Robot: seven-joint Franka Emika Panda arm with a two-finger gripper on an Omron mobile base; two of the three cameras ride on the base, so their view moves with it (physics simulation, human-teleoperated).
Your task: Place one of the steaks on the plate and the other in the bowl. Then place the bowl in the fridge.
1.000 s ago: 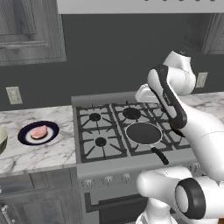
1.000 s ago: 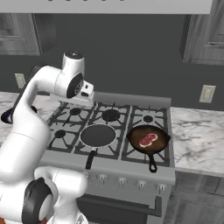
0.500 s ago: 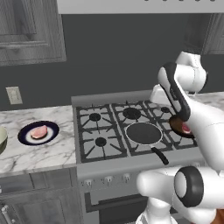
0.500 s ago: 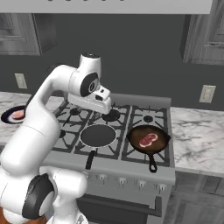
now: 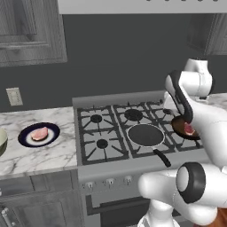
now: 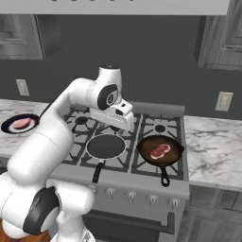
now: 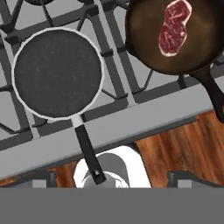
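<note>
While the pale pink steak [image 5: 39,133] is lying on the navy-rimmed round plate [image 5: 25,140], the gripper [image 6: 124,124], jaw spread untellable, is hovering beside the black frying pan [image 6: 177,150], needing descent onto the marbled red steak [image 6: 159,151].

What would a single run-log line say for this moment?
pink steak: on plate | red steak: in skillet | gripper: over stove

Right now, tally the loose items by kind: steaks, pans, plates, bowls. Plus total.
Steaks: 2, the pale steak on the plate and the marbled steak in the dark skillet
Pans: 2, the dark skillet and the white-rimmed pan
Plates: 1, the plate
Bowls: 1, the bowl at the frame edge
Total: 6
</note>
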